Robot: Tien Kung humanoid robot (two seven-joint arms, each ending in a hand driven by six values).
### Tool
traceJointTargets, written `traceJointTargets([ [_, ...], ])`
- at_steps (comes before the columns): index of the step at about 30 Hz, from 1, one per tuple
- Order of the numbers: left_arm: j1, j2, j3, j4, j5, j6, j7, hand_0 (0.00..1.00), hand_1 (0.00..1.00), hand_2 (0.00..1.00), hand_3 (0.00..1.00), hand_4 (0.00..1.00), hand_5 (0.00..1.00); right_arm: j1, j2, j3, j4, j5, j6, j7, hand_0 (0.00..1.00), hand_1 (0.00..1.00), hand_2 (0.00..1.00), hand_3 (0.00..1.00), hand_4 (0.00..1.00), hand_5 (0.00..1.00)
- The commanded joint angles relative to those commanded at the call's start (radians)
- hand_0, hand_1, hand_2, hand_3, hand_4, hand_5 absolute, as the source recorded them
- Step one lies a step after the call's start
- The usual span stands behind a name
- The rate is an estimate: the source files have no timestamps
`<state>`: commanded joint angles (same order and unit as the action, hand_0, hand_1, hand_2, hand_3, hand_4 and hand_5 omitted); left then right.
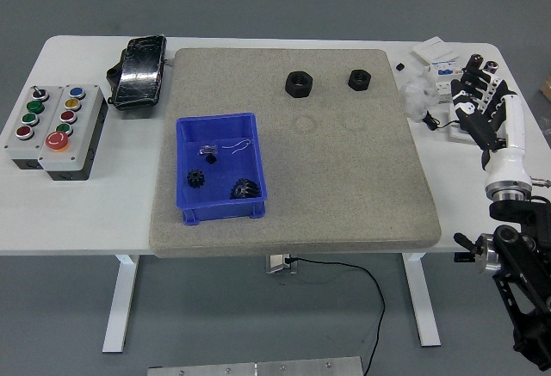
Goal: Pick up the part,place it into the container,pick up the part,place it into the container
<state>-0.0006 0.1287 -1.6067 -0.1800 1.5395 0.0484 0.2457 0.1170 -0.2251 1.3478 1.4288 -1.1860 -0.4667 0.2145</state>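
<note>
Two black nut-shaped parts lie on the grey mat: a larger one [299,83] at the back middle and a smaller one [359,78] to its right. The blue container [219,168] stands on the mat's left half and holds two black gear parts [244,188] plus a small metal piece. My right hand [484,102] is off the mat over the table's right edge, fingers spread and holding nothing, far from both parts. No left arm shows.
A grey button box [54,125] sits at the table's left and a black device [138,70] behind it. Dark cylinders [482,70], white boxes and wadded plastic [417,95] crowd the back right corner under my hand.
</note>
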Motion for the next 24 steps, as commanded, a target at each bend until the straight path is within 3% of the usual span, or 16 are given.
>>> traceJointTargets([
  [12,0.014,0.008,-0.015,0.000,0.020,-0.001,0.002,0.663,0.629,0.551,0.603,0.698,0.376,-0.006,0.004,0.015,0.005,0.000,-0.002,0.002,0.690,0.726,0.734,0.693,0.779,0.387],
  [24,0.015,-0.024,-0.010,0.000,0.011,-0.002,-0.003,0.664,0.629,0.551,0.603,0.698,0.373,-0.020,0.007,0.066,0.021,0.013,-0.001,0.017,0.693,0.722,0.731,0.686,0.789,0.419],
])
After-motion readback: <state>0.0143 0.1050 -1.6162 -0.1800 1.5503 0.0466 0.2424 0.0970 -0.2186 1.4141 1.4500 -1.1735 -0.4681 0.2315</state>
